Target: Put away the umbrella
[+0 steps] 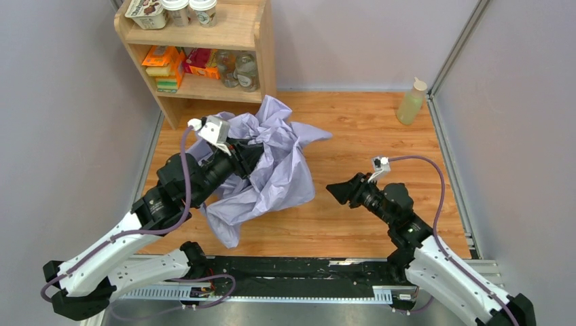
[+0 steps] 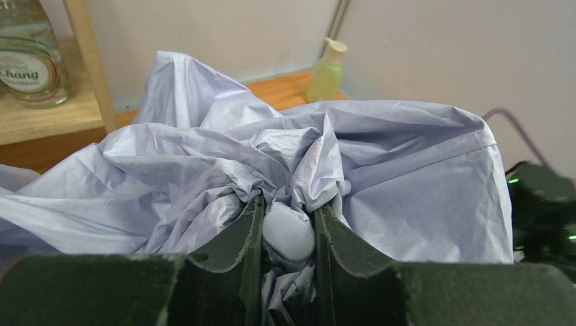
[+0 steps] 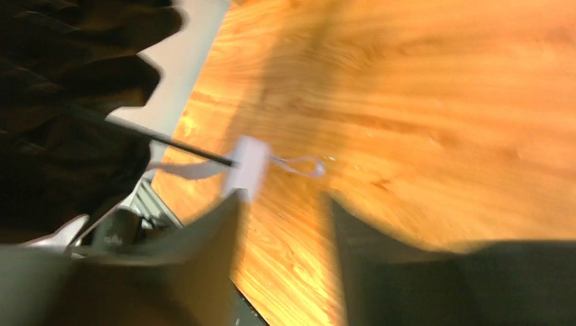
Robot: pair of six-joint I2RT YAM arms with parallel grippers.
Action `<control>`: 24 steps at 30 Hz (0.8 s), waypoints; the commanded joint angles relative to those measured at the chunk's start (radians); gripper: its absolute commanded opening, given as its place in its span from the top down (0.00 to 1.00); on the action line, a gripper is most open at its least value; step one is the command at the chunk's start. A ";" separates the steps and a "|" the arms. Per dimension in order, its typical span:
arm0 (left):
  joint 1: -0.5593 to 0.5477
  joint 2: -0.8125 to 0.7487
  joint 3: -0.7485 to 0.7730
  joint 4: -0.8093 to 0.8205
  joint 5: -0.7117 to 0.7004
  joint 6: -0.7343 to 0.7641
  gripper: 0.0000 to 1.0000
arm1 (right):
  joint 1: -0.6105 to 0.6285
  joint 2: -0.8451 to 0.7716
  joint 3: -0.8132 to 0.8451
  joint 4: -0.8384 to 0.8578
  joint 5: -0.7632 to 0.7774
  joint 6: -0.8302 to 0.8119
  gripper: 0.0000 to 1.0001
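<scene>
The umbrella (image 1: 278,170) is a crumpled heap of pale lilac fabric held up above the wooden table (image 1: 380,149), left of centre. My left gripper (image 1: 250,157) reaches into the heap from the left. In the left wrist view it (image 2: 289,227) is shut on a small rounded lilac cap (image 2: 289,234) of the umbrella, with fabric (image 2: 407,176) bunched around the fingers. My right gripper (image 1: 337,190) is open and empty, just right of the fabric. The blurred right wrist view shows the open gripper (image 3: 282,204), and beyond it the thin black shaft (image 3: 170,141), the small lilac handle (image 3: 248,163) and the wrist strap (image 3: 302,165).
A wooden shelf (image 1: 234,27) with bottles, boxes and jars stands at the back left, behind the fabric. A pale green pump bottle (image 1: 412,102) stands at the back right and also shows in the left wrist view (image 2: 325,71). A black rail (image 1: 285,268) runs along the near edge.
</scene>
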 commanded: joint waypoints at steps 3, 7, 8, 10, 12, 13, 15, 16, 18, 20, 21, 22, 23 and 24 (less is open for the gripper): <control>0.003 -0.031 0.104 0.017 0.052 -0.023 1.00 | -0.209 0.297 -0.155 0.336 -0.267 0.141 1.00; 0.003 -0.024 0.125 0.003 0.085 -0.032 1.00 | -0.200 0.527 -0.124 0.553 -0.418 0.158 1.00; 0.002 -0.020 0.124 0.011 0.094 -0.034 1.00 | -0.186 0.569 -0.118 0.610 -0.441 0.176 1.00; 0.002 -0.011 0.113 0.031 0.109 -0.049 1.00 | -0.110 0.612 -0.060 0.652 -0.463 0.190 1.00; 0.002 0.003 0.058 0.071 0.135 -0.072 1.00 | -0.005 0.615 0.008 0.691 -0.460 0.248 1.00; 0.002 0.012 0.044 0.095 0.147 -0.089 1.00 | 0.025 0.600 0.023 0.770 -0.458 0.294 1.00; 0.002 0.023 0.013 0.112 0.178 -0.116 1.00 | 0.043 0.539 0.099 0.793 -0.461 0.330 1.00; 0.002 0.026 -0.008 0.117 0.181 -0.127 1.00 | 0.047 0.503 0.141 0.715 -0.460 0.318 1.00; 0.002 0.034 -0.020 0.132 0.181 -0.130 1.00 | 0.049 0.466 0.170 0.708 -0.475 0.334 1.00; 0.003 0.037 -0.013 0.132 0.171 -0.123 1.00 | 0.049 0.457 0.143 0.687 -0.457 0.354 1.00; 0.003 0.040 -0.011 0.132 0.168 -0.113 1.00 | 0.047 0.454 0.122 0.617 -0.422 0.304 1.00; 0.002 0.039 0.004 0.129 0.163 -0.110 1.00 | 0.043 0.454 0.096 0.543 -0.383 0.269 1.00; 0.002 0.034 0.010 0.125 0.167 -0.101 1.00 | 0.027 0.457 0.079 0.479 -0.345 0.235 1.00; 0.002 0.034 0.019 0.126 0.178 -0.097 1.00 | 0.008 0.457 0.068 0.390 -0.316 0.197 1.00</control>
